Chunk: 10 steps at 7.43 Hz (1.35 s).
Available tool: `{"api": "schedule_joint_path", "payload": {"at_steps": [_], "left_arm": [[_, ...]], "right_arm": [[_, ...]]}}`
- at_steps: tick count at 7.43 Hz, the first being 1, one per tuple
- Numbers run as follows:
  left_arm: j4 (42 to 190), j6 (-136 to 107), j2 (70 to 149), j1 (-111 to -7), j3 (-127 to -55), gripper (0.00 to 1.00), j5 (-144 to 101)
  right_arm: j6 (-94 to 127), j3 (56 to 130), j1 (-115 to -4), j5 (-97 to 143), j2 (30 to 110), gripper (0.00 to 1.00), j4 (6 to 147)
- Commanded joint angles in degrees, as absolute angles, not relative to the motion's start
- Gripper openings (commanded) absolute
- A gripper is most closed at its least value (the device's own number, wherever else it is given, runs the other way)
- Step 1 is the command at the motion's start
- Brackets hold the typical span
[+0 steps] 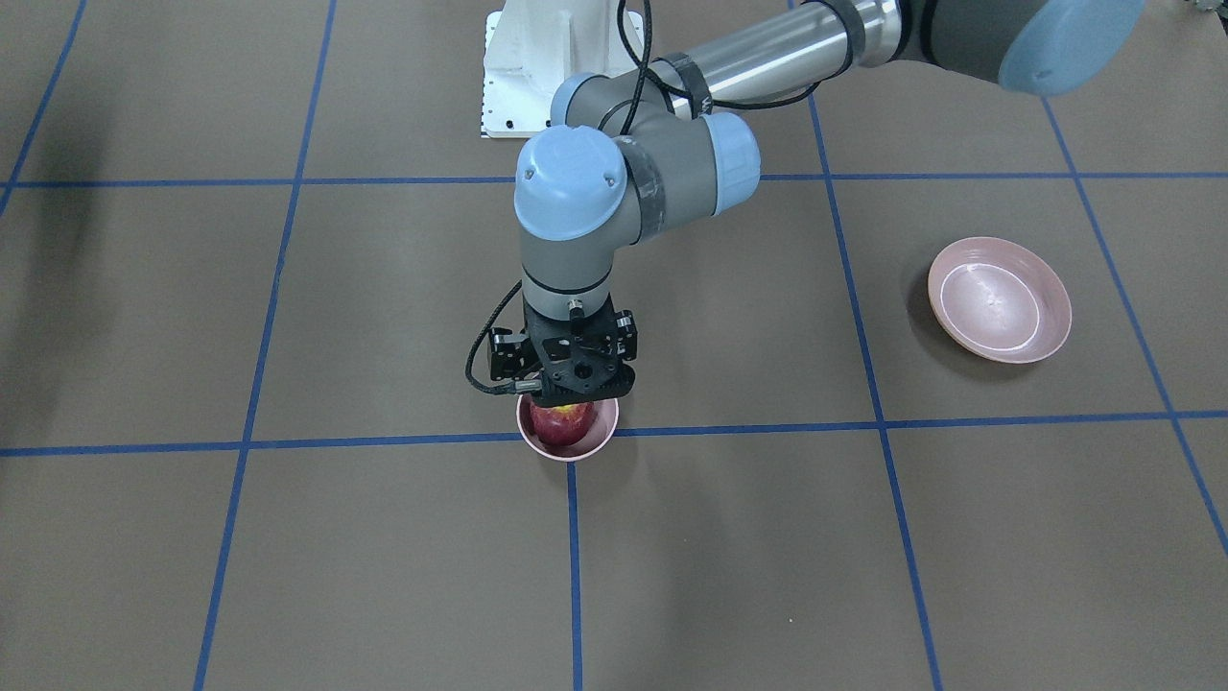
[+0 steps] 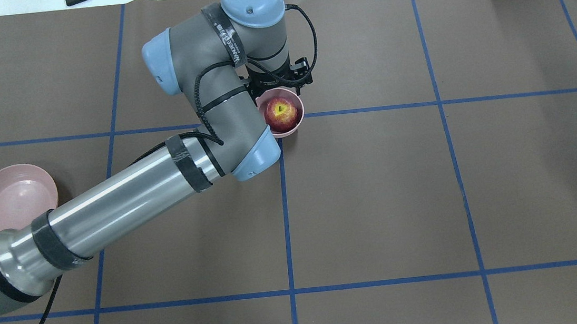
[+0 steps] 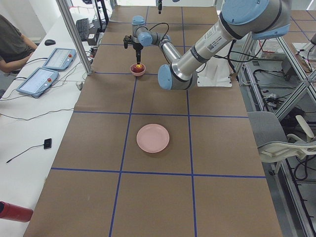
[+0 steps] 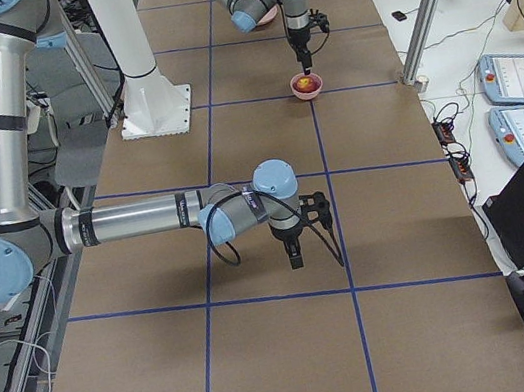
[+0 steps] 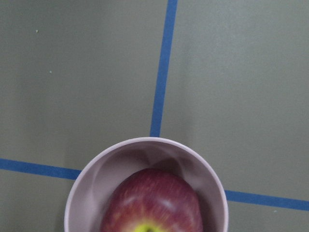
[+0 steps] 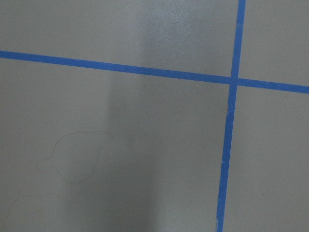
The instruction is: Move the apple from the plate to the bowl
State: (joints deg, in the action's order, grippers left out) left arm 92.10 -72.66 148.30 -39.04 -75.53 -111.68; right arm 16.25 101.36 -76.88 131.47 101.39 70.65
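The apple (image 2: 282, 114) sits inside the bowl (image 2: 298, 109), stem hollow up, with its yellow-green patch showing in the overhead view and its red skin filling most of the bowl. The bowl stands upright on the table (image 2: 429, 196), on a crossing of blue tape lines (image 2: 368, 109), about midway between the table's left and right ends and somewhat nearer the edge away from the robot than the robot's own edge. The left gripper (image 1: 574, 389) hangs straight down above the middle of the bowl, and its black body hides the robot-side part of the rim in the front-facing view. Its jaws do not touch the apple, but its own body and the wrist are in the way, and the left wrist view shows only the bowl and apple below, so I cannot tell whether they are wide or narrow. The plate (image 1: 998, 299) lies well apart from the bowl, toward the table's left end, with nothing on it. The right gripper (image 4: 295, 256) points down well above the table toward its right end. It shows in the right-side view and at the top edge of the left-side view, but I cannot tell how its jaws stand.
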Motion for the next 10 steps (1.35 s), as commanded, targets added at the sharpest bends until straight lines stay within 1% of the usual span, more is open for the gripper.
{"api": "schedule_joint_path", "payload": {"at_steps": [1,2,3,4,5,6,7,8,9,10], "left_arm": [[85.7,-66.5,135.1,-42.9,-94.3,0.97,-112.8],[82.3,-57.8,130.8,-46.5,-98.5,0.97,-117.0],[82.8,-51.8,122.4,-49.5,-105.1,0.97,-118.3],[83.6,-43.9,114.8,-54.3,-109.3,0.97,-119.3],[83.6,-34.3,108.0,-60.6,-110.8,0.97,-126.3],[83.8,-23.9,100.0,-66.0,-113.3,0.97,-128.7],[85.8,-16.0,93.4,-69.7,-113.9,0.97,-128.9],[86.1,-12.5,89.1,-72.7,-113.6,0.97,-129.0],[86.6,-11.7,86.0,-73.4,-113.2,0.98,-128.9],[88.1,-11.1,84.7,-74.5,-112.5,0.98,-128.9]], "right_arm": [[16.3,100.7,-76.8,131.5,101.2,1.00,70.3],[16.3,100.8,-76.8,131.5,101.1,1.00,70.3],[16.4,101.1,-76.8,131.7,100.9,1.00,70.3],[16.6,100.4,-76.8,132.5,98.7,1.00,70.9],[16.7,99.9,-76.8,132.7,98.1,1.00,70.8],[16.6,99.9,-76.9,132.8,98.0,1.00,70.8],[16.4,100.0,-77.4,134.2,98.3,1.00,70.5],[15.7,99.5,-79.6,137.7,98.3,1.00,70.4],[15.9,99.7,-80.2,138.9,98.1,1.00,70.4],[16.1,100.1,-82.0,138.4,98.1,1.00,70.1]]}}
